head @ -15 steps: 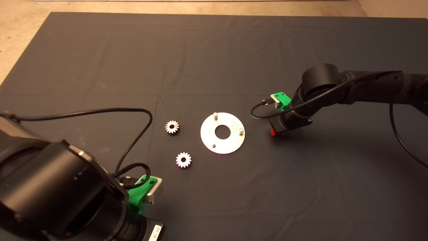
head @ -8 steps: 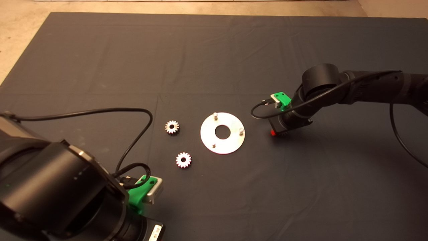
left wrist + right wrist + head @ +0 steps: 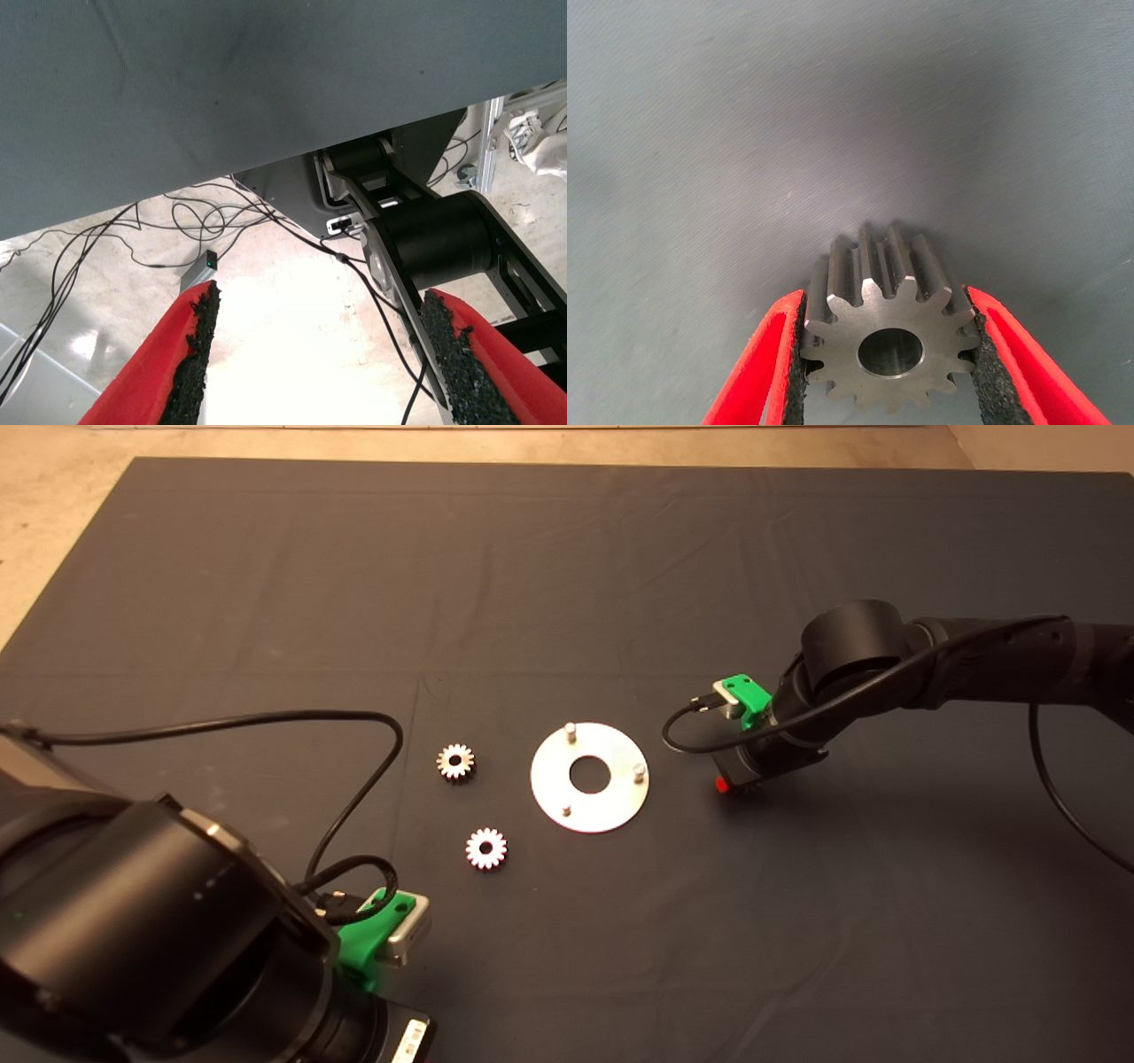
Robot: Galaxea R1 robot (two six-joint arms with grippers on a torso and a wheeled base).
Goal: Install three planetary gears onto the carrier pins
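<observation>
Gears first: none of the three is on a peg yet. Largest to smallest:

Mat [image 3: 567, 558]: dark, everything sits on it.

Left arm [image 3: 159, 948]: parked at the lower left corner. Left gripper [image 3: 323, 354] fingers wide apart, nothing between them; its camera looks past the mat edge at floor cables.

Right arm [image 3: 957, 660]: working, just right of the disc. Compared with a second ago the wrist has tilted and lifted a little, and the gear teeth that showed under it are still visible from above. Reads as pickup done, carry toward the disc next.

Disc [image 3: 611, 810]: flat, shiny, centre hole, three pegs [image 3: 570, 731] upright, all bare. Nothing on it.

Right gripper [image 3: 886, 354]: pads clamped on opposite teeth of gear three [image 3: 886, 332], bore facing the camera, apparently clear of the mat.

Loose gears: one [image 3: 455, 762] left of the disc, another [image 3: 485, 849] nearer the lower left, both flat, well apart from each other.
</observation>
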